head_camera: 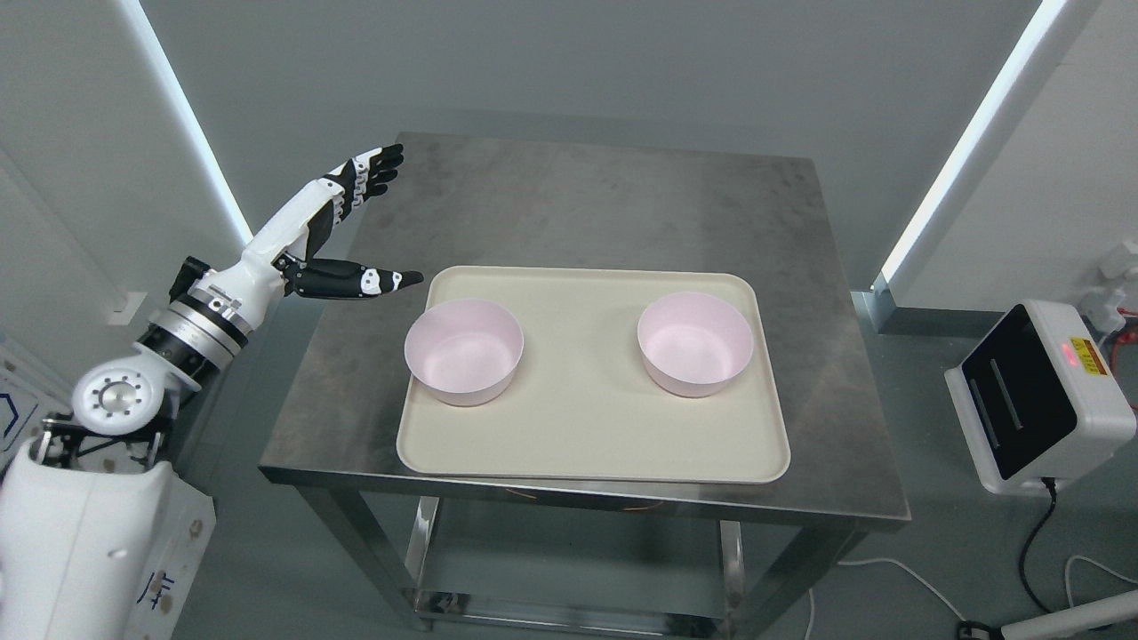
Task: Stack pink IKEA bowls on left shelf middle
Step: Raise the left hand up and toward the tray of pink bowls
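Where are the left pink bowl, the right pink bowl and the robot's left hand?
left pink bowl [463, 351], head view, inside bottom.
right pink bowl [695, 343], head view, inside bottom.
left hand [342, 227], head view, open palm area between fingers and thumb.

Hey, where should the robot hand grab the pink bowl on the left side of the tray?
Probably the left bowl's near-left rim, coming from the left, where the open left robot hand hovers. The bowl sits upright on the tray, apart from the right bowl, so thumb outside, fingers inside should fit.
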Controlling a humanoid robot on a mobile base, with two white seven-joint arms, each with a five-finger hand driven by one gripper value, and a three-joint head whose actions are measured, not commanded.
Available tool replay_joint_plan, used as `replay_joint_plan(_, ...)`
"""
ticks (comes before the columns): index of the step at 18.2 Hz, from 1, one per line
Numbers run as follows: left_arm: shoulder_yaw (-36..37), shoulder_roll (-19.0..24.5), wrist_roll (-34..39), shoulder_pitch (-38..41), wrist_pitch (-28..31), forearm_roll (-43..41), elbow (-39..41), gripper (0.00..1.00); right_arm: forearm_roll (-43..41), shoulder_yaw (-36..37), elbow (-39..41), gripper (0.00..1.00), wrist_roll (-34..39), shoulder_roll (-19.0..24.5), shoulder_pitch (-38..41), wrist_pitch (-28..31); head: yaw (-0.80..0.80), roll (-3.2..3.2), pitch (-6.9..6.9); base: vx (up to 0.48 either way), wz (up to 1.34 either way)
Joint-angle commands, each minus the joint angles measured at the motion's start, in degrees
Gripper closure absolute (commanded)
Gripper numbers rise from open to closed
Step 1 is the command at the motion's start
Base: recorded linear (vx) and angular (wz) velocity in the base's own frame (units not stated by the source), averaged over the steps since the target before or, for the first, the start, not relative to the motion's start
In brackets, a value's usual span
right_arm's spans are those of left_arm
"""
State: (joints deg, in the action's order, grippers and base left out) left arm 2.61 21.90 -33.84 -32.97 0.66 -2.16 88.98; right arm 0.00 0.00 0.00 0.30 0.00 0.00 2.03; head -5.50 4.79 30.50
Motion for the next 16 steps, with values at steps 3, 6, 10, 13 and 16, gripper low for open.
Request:
replay_joint_plan(3,11.89,14.75,-4.74,-5.52,0.21,-10.13,-5.92,0.00,0.00,0.62,1.93,0.00,0.05,-1.00,0.17,-0.01,0.00,0.00,0.00,0.000,0.00)
replay_joint_plan(6,15.14,13.27,-12.88,-5.96,0.57,-17.78,-7.24,0.01,0.00,0.62,1.93,0.00,0.05,-1.00,0.17,-0.01,0.00,0.00,0.00,0.000,0.00)
replay_joint_plan(10,14.19,3.25,-18.37,-9.11,7.14,-18.23,-7.33,0.05,0.00,0.62,1.93,0.00,0.05,-1.00,0.09,-0.01,0.00,0.00,0.00,0.000,0.00)
replay_joint_plan(13,11.02,-0.80,-18.28,-12.55,10.32,-18.32,-9.78,0.05,0.00,0.62,1.93,0.00,0.05,-1.00,0.09,-0.01,0.00,0.00,0.01,0.000,0.00)
replay_joint_plan(16,10.66,-0.98,-18.28,-16.59,10.41,-18.23,-13.12,0.05,0.00,0.62,1.93,0.00,0.05,-1.00,0.09,-0.01,0.00,0.00,0.02,0.000,0.00)
